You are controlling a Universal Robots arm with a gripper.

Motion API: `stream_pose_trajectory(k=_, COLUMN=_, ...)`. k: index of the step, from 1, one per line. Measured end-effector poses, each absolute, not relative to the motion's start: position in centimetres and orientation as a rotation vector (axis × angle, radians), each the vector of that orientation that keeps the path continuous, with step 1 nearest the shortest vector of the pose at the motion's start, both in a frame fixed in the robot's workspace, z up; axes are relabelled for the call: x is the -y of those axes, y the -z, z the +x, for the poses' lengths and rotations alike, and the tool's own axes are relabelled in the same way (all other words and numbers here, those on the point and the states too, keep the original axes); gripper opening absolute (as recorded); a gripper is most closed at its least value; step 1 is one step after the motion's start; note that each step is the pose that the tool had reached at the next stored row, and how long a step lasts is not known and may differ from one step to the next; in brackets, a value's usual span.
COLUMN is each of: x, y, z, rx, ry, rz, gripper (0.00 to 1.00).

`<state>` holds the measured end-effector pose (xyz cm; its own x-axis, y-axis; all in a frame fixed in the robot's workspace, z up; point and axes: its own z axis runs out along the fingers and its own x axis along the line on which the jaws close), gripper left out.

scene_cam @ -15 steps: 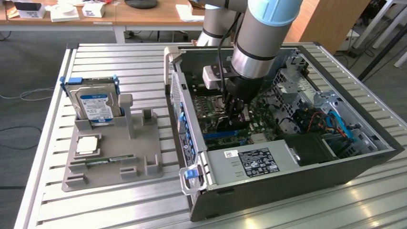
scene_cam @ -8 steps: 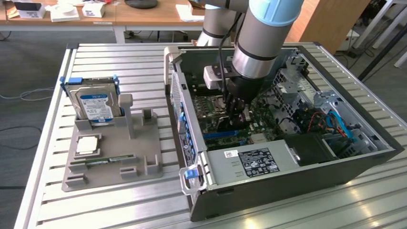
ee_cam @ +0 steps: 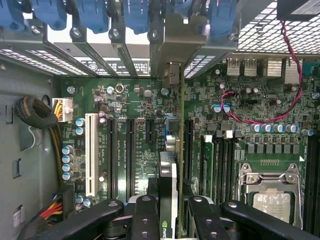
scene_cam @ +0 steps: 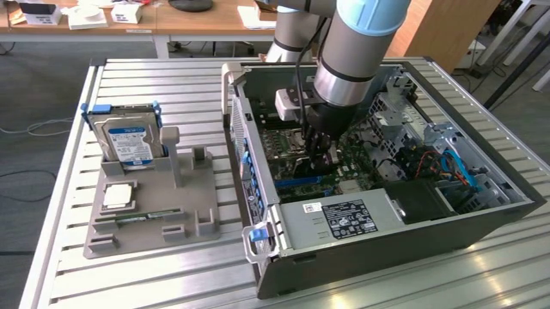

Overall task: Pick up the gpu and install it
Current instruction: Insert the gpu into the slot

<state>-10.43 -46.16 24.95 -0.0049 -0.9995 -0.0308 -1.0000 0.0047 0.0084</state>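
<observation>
The gripper (ee_cam: 172,209) is clenched on the gpu (ee_cam: 169,180). A black finger (ee_cam: 145,212) presses on one face of the card and its partner presses on the other. The card stands on edge between them, so only its thin green board and the side of its dark cooler can be seen. It hangs inside the open computer case (scene_cam: 387,254), over the motherboard (ee_cam: 135,100), running along the same line as the long black slots. Its metal bracket end points toward the rear openings under the blue clips (ee_cam: 95,15). Whether its lower edge has entered a slot cannot be told. In the exterior view the gripper (scene_cam: 325,151) reaches down into the middle of the case. A small pale logo shows on the card's edge near the fingers, too cut off to read. The fine white print between the motherboard slots is also illegible. The power supply carries a black label (scene_cam: 348,219) with white text and a white sticker (scene_cam: 311,207) beside it, neither readable. On the grey holder (scene_cam: 146,212) at the exterior view's left stands a hard drive (scene_cam: 129,141) with a white-and-blue label, its wording unclear.
</observation>
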Motion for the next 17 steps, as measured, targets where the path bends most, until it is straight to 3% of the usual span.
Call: stream_pose_trajectory(k=17, x=46.18, y=-24.82, z=-10.63, rx=-2.215, ry=-0.043, rz=-2.205, gripper=0.27)
